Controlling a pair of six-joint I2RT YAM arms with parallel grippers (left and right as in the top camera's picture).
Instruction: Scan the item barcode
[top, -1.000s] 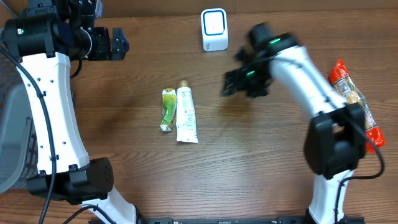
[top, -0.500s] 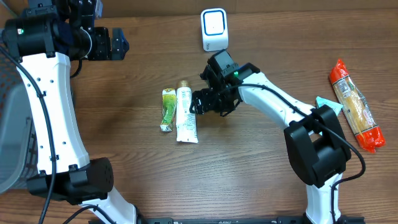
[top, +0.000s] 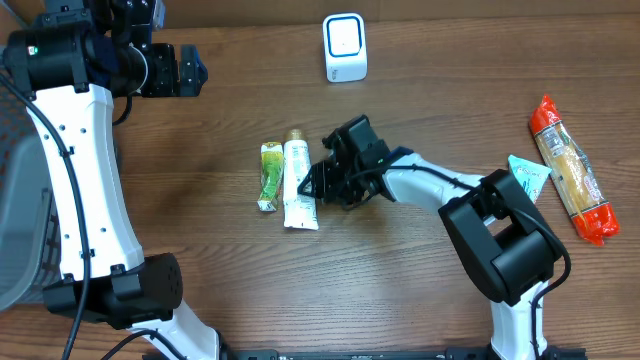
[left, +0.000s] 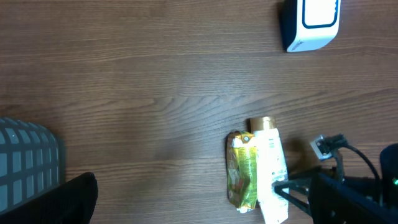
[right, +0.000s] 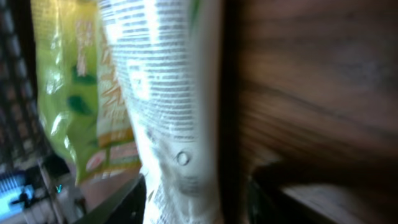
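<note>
Two items lie side by side mid-table: a white tube (top: 299, 185) with a gold cap and a green sachet (top: 270, 175). The white scanner (top: 345, 47) stands at the back. My right gripper (top: 312, 187) is low over the tube's lower half, from the right. In the right wrist view the tube (right: 174, 93) runs between the fingers; the left finger (right: 118, 202) is against it and a dark gap remains on the other side. The sachet (right: 74, 81) lies just beyond. No barcode shows, only fine print. My left gripper (top: 190, 68) hangs open, high at the back left.
A red-orange snack pack (top: 570, 170) and a teal packet (top: 527, 175) lie at the right edge. A grey basket (top: 20, 230) stands off the table's left side. The left wrist view shows the scanner (left: 311, 22) and both items (left: 270, 168) from above.
My right arm swung from the back right down to the white tube, and its jaws narrowed around it. The left arm has not moved.
</note>
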